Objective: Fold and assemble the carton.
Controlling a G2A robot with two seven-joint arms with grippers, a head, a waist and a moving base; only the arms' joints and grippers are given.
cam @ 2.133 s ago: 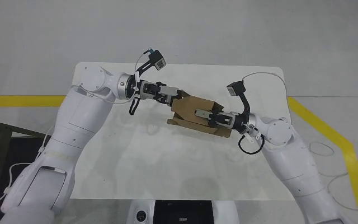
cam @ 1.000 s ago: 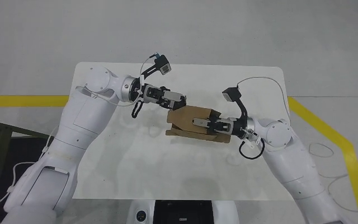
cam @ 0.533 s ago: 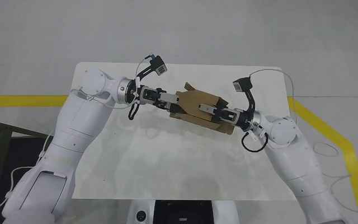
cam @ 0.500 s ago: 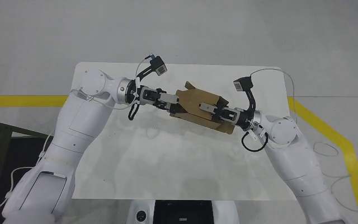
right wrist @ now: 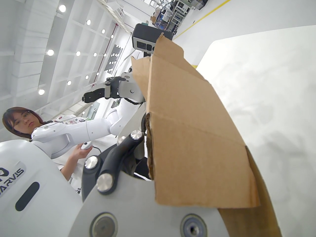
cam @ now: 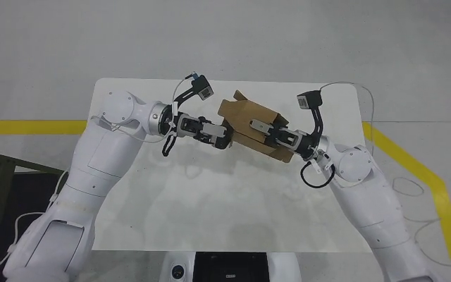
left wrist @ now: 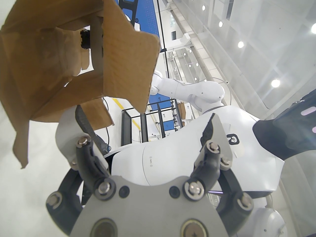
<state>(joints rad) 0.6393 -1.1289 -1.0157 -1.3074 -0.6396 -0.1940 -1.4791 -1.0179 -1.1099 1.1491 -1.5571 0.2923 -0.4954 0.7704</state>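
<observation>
A brown carton (cam: pixel 248 118) hangs tilted above the middle of the white table, its end flaps loose. My right gripper (cam: pixel 270 131) is shut on the right end of its upper wall, and that panel (right wrist: pixel 192 129) runs along the wrist. My left gripper (cam: pixel 220 137) is open at the carton's near left corner. In the left wrist view the open end of the carton (left wrist: pixel 49 50) shows a hollow inside. One flap (left wrist: pixel 128 70) hangs just above the left gripper (left wrist: pixel 148 127). One of its fingertips (left wrist: pixel 82 120) lies close under a lower flap; I cannot tell whether it touches.
The white table (cam: pixel 148 211) is bare around the arms, with wide room toward its near edge. The table's far rounded corner (right wrist: pixel 217 45) lies beyond the carton. A yellow floor line (cam: pixel 42 127) runs past both sides of the table.
The right arm has carried the carton up and toward the table's far side, tilting it more. The left gripper has barely moved and is still at the carton's left end.
</observation>
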